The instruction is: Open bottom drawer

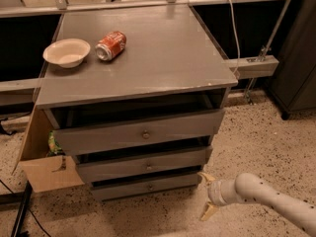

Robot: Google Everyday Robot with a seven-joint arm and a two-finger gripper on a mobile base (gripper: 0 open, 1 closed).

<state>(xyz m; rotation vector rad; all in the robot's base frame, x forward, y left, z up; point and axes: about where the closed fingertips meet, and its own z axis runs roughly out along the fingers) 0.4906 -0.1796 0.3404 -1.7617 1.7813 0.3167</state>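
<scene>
The bottom drawer is the thinnest grey front of three, low on the grey cabinet, with a small round knob at its centre. It stands out a little from the cabinet, like the two drawers above it. My gripper is at the drawer's right end, just off its corner and near the floor, on a white arm coming in from the lower right. Its two tan fingers are spread apart, one above and one below, with nothing between them.
The cabinet top carries a white bowl and a red soda can on its side. An open cardboard box stands at the cabinet's left. Speckled floor lies on the right; a dark cabinet stands far right.
</scene>
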